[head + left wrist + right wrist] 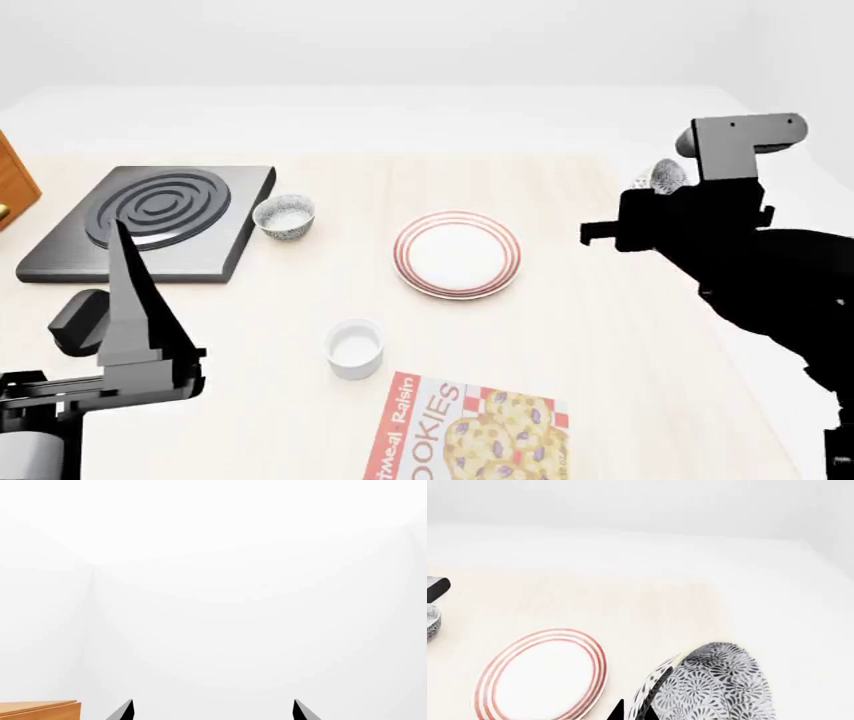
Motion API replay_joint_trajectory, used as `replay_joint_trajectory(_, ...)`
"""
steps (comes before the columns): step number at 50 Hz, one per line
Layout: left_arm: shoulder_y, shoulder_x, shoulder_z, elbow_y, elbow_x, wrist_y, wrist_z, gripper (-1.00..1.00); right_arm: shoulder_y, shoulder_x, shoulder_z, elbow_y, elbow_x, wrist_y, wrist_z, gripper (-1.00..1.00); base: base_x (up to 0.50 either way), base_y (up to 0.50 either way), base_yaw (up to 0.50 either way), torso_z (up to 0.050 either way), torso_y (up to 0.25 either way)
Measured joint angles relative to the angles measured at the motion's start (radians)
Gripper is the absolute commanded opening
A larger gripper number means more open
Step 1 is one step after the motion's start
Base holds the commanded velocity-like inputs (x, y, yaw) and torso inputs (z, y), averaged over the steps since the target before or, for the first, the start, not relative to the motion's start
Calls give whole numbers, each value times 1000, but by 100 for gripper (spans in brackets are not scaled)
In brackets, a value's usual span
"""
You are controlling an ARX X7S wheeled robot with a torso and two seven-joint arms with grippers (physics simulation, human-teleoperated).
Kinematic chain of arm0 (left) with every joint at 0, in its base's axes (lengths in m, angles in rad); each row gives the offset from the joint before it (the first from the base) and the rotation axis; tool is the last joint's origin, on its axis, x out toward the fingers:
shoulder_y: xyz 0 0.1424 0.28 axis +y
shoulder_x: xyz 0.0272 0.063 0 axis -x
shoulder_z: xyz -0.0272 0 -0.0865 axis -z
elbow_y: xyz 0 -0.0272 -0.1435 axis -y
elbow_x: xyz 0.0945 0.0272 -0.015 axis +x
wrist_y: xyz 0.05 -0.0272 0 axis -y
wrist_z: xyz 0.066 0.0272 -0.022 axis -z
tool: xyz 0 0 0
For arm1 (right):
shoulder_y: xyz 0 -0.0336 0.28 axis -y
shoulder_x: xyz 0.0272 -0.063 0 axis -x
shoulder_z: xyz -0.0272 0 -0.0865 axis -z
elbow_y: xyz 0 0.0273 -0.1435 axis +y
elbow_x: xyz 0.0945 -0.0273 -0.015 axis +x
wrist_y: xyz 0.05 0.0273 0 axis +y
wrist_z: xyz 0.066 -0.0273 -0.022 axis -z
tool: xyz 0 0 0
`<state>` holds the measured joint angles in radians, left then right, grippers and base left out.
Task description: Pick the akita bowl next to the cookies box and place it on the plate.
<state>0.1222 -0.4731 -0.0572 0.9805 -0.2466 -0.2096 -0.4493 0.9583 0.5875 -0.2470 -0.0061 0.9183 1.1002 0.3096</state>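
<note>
Cookies box (pixel 470 432): nearest to you in the head view, lying flat at the table's near edge, partly cut off by the frame.
White cup (pixel 355 348): just beyond the box's left corner, upright on the table (pixel 601 340), apart from the box.
Left gripper (pixel 134 300): low at your left side, holding nothing; in the left wrist view its two fingertips (pixel 123 711) stand wide apart with only white wall ahead and a corner of wooden furniture (pixel 40 710) at the edge.
Plate (pixel 457 254): mid-table, bare, beyond the cup and to its right; the right wrist view shows its red rings (pixel 542 677) clearly.
Right gripper (pixel 657 195): raised at your right, closed on the rim of the akita bowl; its fingertips are mostly hidden by the arm in the head view and by the bowl in the wrist view.
Akita bowl (pixel 665 176): off the table, tilted on its side in your right gripper, to the right of the plate and not over it; in the right wrist view its patterned outside (pixel 714 685) sits just beside the plate's edge.
Second bowl (pixel 284 215): upright on the table left of the plate, just beside the stove plate.
Stove plate (pixel 154 220): dark slab with concentric rings, at the far left.
</note>
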Motion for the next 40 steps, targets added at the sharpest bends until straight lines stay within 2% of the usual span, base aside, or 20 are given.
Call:
replay_joint_trajectory(14, 1, -5, 8, 0, 4, 3, -6, 100, 277, -196, -260, 257, -177, -114, -156, -100, 0, 0, 0, 0, 0)
replay_joint_trajectory(32, 3, -14, 16, 6, 6, 2, -14, 100, 448, -452, -497, 741, -384, -370, -310, -100, 0, 0, 0, 0, 0)
replay_joint_trajectory(40, -1, -18, 18, 4, 5, -1, -18, 100, 507, -526, -715, 933, -315, -488, -313, -100, 0, 0, 0, 0, 0)
